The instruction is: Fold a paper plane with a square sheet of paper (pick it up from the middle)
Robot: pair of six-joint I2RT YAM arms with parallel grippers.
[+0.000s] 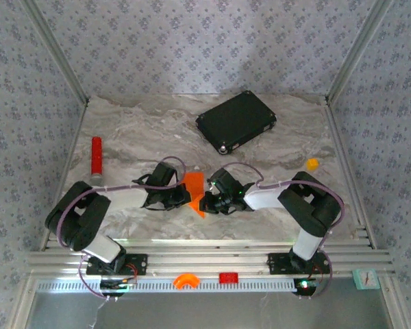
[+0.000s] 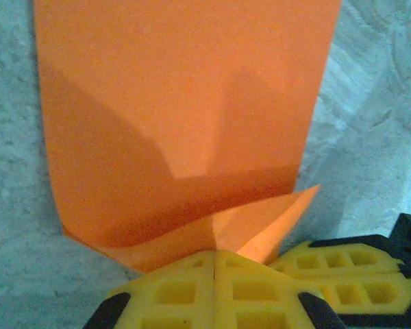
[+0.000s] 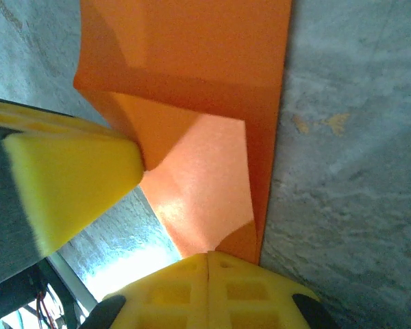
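— Left gripper (image 1: 183, 198), overhead view: it meets the right gripper (image 1: 207, 202) at mid-table, near the front edge. The sheet of paper (image 1: 194, 186) stands between them, bright orange, partly folded. Jaw state can't be read from up here.

— Noted. Surroundings from above?

— Marble-look table (image 1: 137, 130). Black flat case (image 1: 236, 122) toward the back, well apart from the arms. Red cylinder (image 1: 96, 155) lying at the left. Small orange-yellow lump (image 1: 312, 164) at the right. None of them touches the paper.

— Left wrist view?

— That settles the left gripper (image 2: 213, 255): its yellow fingers (image 2: 171, 291) are pressed together with no gap, clamped on the paper's (image 2: 185, 96) near edge. The sheet rises away from the pinch, broad and smooth, with a flap turned over low down and a pointed corner sticking out to the right. Yellow fingers of the right gripper (image 2: 342, 264) sit just beside, at lower right.

— Right wrist view?

— Same story for the right gripper (image 3: 207, 256): its fingers (image 3: 185, 288) are closed tight, nipping the paper's (image 3: 192, 62) lower corner. This side shows layers the other camera hides: a paler inner panel framed by darker folded strips. One yellow finger of the left gripper (image 3: 72, 179) comes in from the left, its tip touching the sheet at the fold. The paper's right edge runs straight against the table (image 3: 356, 171).
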